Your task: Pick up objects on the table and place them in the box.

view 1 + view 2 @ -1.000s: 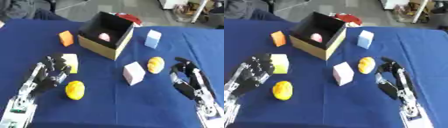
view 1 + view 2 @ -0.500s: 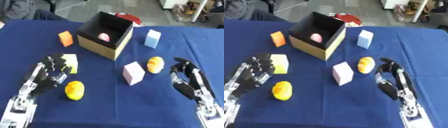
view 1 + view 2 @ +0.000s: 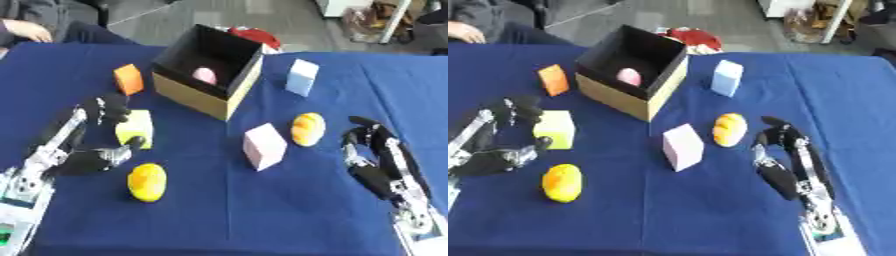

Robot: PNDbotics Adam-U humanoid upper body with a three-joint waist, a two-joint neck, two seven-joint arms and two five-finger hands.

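Toward the near left of the blue surface point(image 3: 219, 210) lies an orange-yellow oval point(image 3: 146, 182). The left hand point(image 3: 92, 157) hovers near a pale yellow block point(image 3: 135, 128), fingers and thumb spread, not gripping it. The right hand point(image 3: 374, 155) hovers with curved fingers near the right edge, holding nothing, just beside a second orange oval point(image 3: 306, 129). A pink block point(image 3: 263, 146) stands mid-surface. Farther back stand an orange block point(image 3: 128, 79), a pale blue block point(image 3: 302, 77) and the open box point(image 3: 197, 97), a pink object point(image 3: 205, 75) inside.

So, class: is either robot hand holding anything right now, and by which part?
Nothing is held. The left hand hovers open near the yellow-green cube; the right hand is open beside the orange oval object.
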